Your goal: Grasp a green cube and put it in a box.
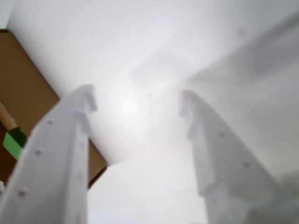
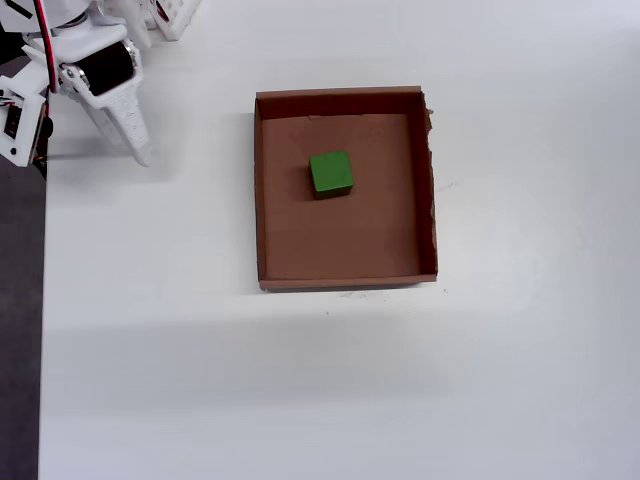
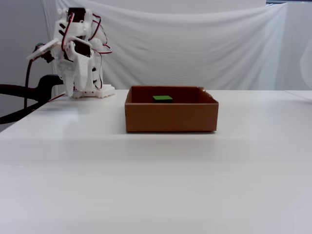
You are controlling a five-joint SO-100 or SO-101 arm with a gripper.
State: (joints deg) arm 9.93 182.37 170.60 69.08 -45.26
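1. We see the green cube (image 2: 331,173) resting on the floor of the box (image 2: 345,95), a bit toward the far left part in the overhead view, touching no wall.
2. We see the gripper (image 1: 138,100) released, its white fingers (image 1: 70,135) spread wide with nothing between them.
3. In the overhead view, we find the arm (image 2: 95,75) folded at the top left corner of the white table (image 2: 300,390), well apart from the box.
4. In the wrist view, we catch only a sliver of the cube at the left edge.
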